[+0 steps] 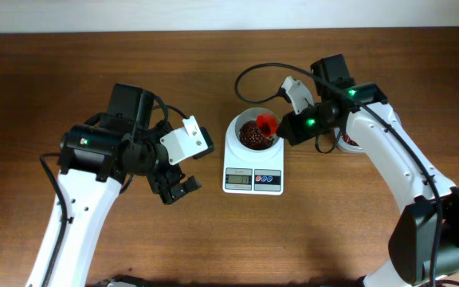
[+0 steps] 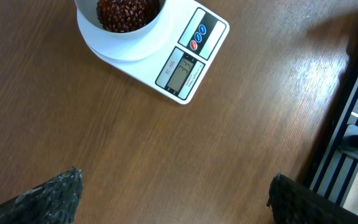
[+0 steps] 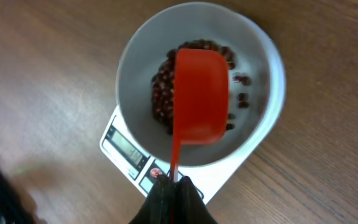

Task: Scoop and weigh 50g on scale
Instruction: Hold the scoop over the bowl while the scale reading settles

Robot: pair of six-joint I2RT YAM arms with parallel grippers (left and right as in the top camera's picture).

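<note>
Beans (image 3: 161, 90) sat mid-frame in the bowl (image 3: 135, 56) on the scale (image 1: 253, 166), under a seemingly tipped red scoop (image 3: 199, 93) pinched by the right gripper (image 3: 169, 183); left gripper (image 1: 179, 190) spread.

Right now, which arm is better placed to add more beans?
Right: the right gripper grips the red scoop over the white bowl; the left gripper hangs open, empty, beside the scale.

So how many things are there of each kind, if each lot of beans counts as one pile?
scale: 1
bowl: 1
red scoop: 1
piles of beans: 2
white container: 1
robot grippers: 2, the left gripper and the right gripper
Total: 8
</note>
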